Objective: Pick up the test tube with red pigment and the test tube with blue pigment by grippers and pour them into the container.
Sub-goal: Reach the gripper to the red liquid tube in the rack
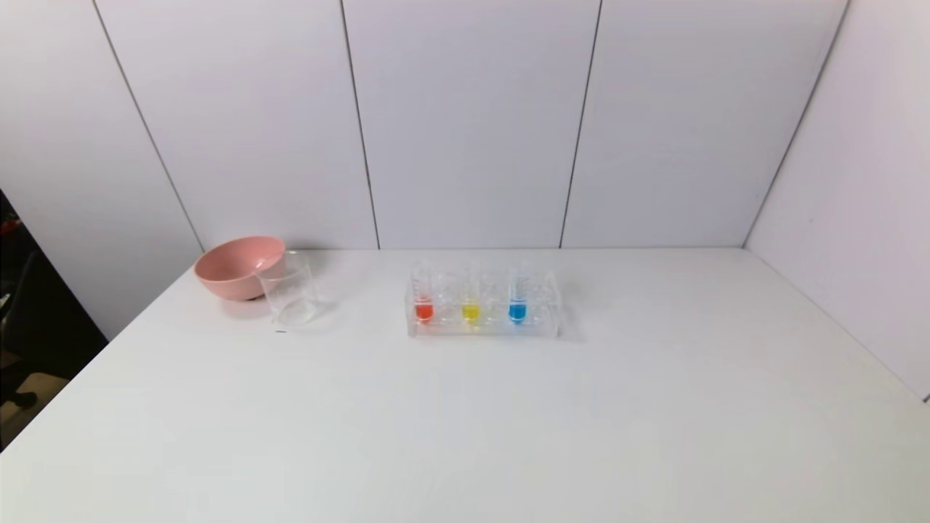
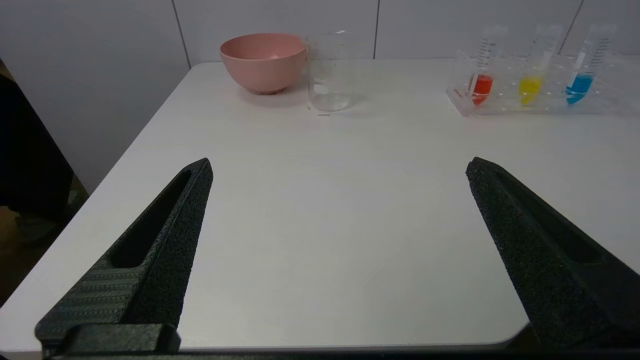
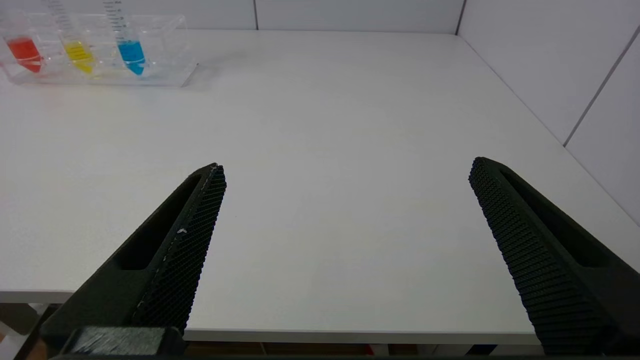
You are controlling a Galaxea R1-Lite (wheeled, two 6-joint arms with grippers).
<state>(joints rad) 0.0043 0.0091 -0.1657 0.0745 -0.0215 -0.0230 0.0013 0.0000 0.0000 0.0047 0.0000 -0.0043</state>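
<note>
The test tube with red pigment (image 1: 423, 296) stands upright at the left end of a clear rack (image 1: 483, 328), and the test tube with blue pigment (image 1: 517, 295) stands at the right end. Both tubes also show in the left wrist view, red (image 2: 481, 75) and blue (image 2: 585, 70), and in the right wrist view, red (image 3: 22, 47) and blue (image 3: 129, 47). The container (image 1: 289, 288), a clear glass beaker, stands left of the rack. My left gripper (image 2: 339, 167) is open at the table's near left edge, holding nothing. My right gripper (image 3: 347, 167) is open at the near right edge, holding nothing. Neither arm shows in the head view.
A pink bowl (image 1: 238, 266) sits just behind and left of the beaker. A tube with yellow liquid (image 1: 471, 298) stands between the red and blue ones. White wall panels close the table at the back and on the right. The white table (image 1: 465, 421) spreads wide before the rack.
</note>
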